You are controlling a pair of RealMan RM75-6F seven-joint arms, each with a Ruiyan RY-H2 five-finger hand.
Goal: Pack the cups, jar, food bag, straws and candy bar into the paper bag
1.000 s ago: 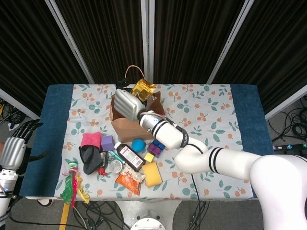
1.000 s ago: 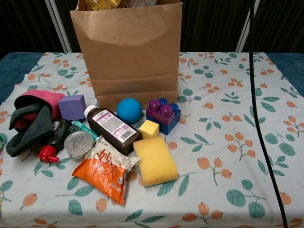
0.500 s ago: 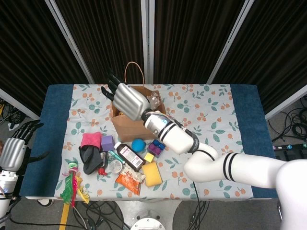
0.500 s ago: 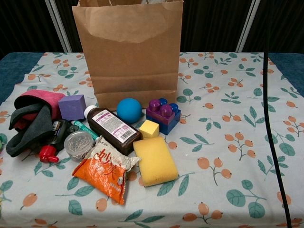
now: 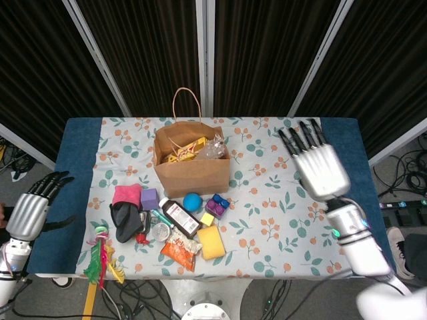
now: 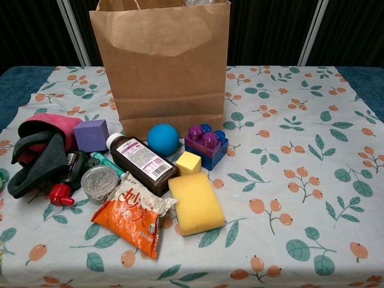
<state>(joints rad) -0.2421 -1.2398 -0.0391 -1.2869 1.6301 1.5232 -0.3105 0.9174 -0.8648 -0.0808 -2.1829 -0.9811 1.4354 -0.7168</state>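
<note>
The brown paper bag [image 5: 191, 175] [image 6: 162, 66] stands upright at the table's middle back. Yellow packaging [image 5: 185, 148] and crinkled clear plastic [image 5: 215, 145] show in its mouth. The orange food bag [image 5: 179, 250] [image 6: 133, 219] lies near the front edge, with a small silver-lidded jar [image 5: 160, 231] [image 6: 99, 182] just behind it. Colourful feathers [image 5: 101, 257] lie at the front left corner. My right hand [image 5: 320, 167] hovers over the table's right side, fingers spread, holding nothing. Beyond the table's left edge, my left hand [image 5: 33, 210] is open and empty. Neither hand shows in the chest view.
In front of the bag lie a brown bottle [image 6: 144, 163], blue ball [image 6: 162, 139], purple-blue toy brick [image 6: 206, 146], yellow cube [image 6: 188, 162] and yellow sponge [image 6: 195, 204]. A purple block [image 6: 91, 134] and a pink and black cloth [image 6: 42, 153] sit at left.
My right hand released the gold packet over the bag, then pulled away to the table's right side, now empty. The left hand shifted slightly.
</note>
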